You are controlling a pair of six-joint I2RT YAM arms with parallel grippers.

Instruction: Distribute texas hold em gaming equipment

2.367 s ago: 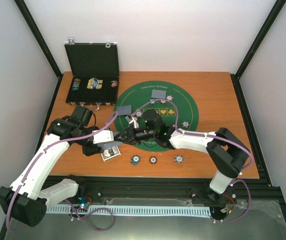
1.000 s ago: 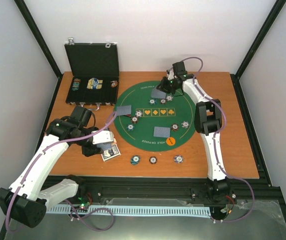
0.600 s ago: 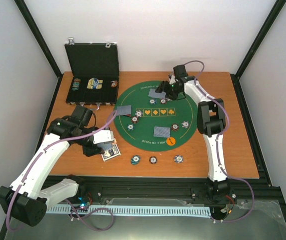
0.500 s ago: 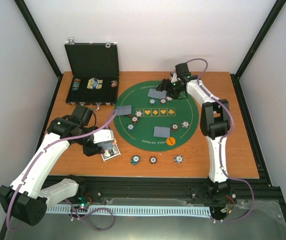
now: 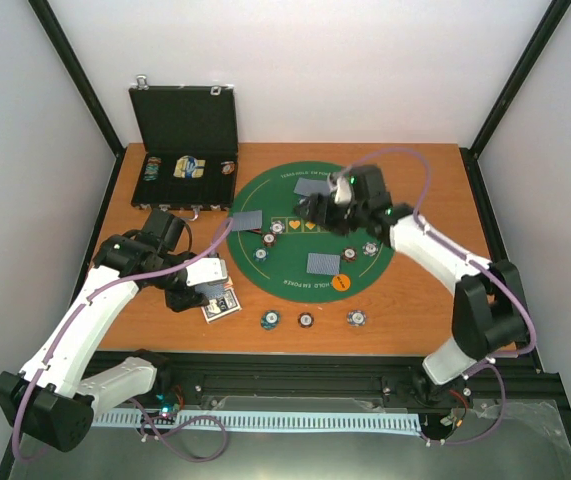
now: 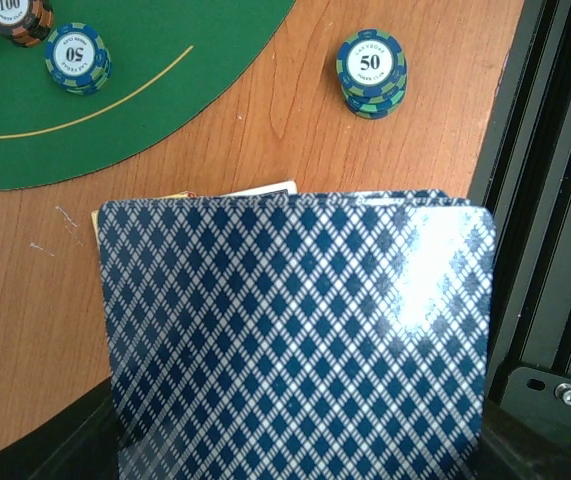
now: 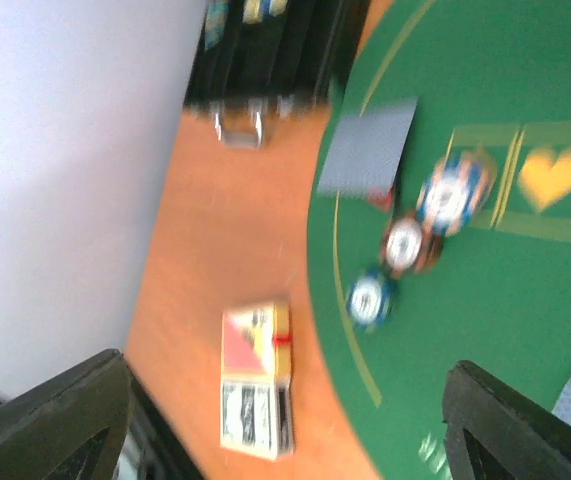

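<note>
holding deck (image 6: 295, 340) clamped in left end effector (image 5: 205, 292). hovering right end effector (image 5: 315, 211) over mat (image 5: 285, 272), jaws apart, empty. next likely reaches near-left from it to deck, well apart.

Open case (image 5: 185, 120) on the table (image 5: 435, 290), far-left corner. Round mat (image 5: 283, 272) mid-table, to its right. Three cards (image 5: 310, 187) on the mat: far side, left edge, near side. Three chip stacks (image 5: 306, 320) in a row before the mat. Card box (image 5: 222, 303) left of them, under the deck (image 6: 295, 340) in the left gripper (image 5: 208, 289).
</note>
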